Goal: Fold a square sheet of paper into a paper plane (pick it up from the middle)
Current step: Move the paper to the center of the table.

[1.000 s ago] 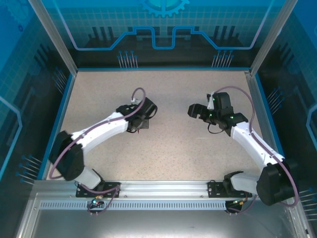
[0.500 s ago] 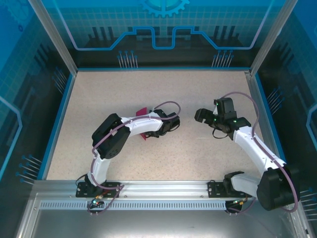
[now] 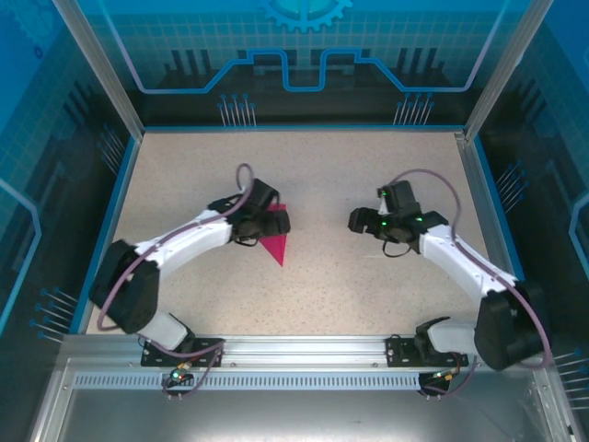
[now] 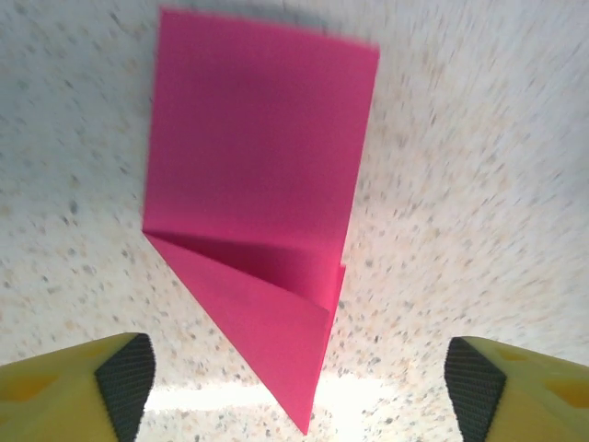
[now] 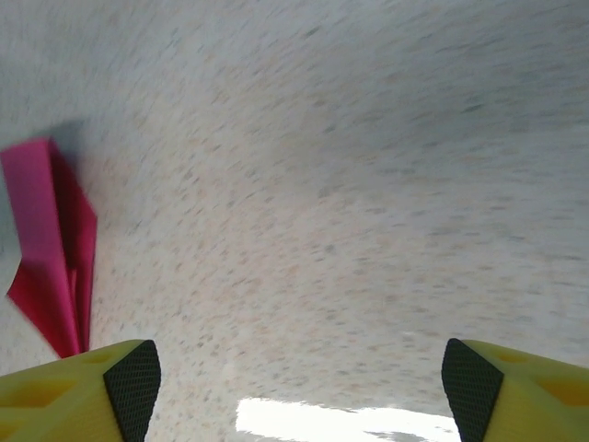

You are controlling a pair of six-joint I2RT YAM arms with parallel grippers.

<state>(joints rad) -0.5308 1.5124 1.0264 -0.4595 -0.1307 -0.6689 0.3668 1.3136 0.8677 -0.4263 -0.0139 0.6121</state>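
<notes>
The folding seems to be in its late part: the pink paper (image 3: 274, 243) lies flat on the worktop (image 3: 368, 285), a little to 9 o'clock of the worktop's middle, and it is already a narrow folded shape whose sharp tip points toward 5 o'clock in the top view; the left wrist view shows a diagonal flap folded over the body near this tip, so I judge that the nose folds are made and the wings or a last crease are what is left, though I cannot count the layers; the left tool (image 4: 296, 376) hangs over the paper with its jaws wide apart and grasping nothing, one black pad (image 4: 126, 373) on each side of the tip; the right tool (image 5: 299, 373) is also spread and empty, well apart at 3 o'clock of the paper and facing toward it; the next move, I think, calls for one tool to press the body down while the other catches an edge near the middle, and this is delicate, because thin paper lying flat gives little to catch and may slide or lose its crease; the purple cable (image 3: 241, 180) of the left arm loops at 11 o'clock of the paper, and the blue walls (image 3: 304, 83) are far from the work, so I see no obstacle except the arms themselves, which could meet over the paper if both approach together.
</notes>
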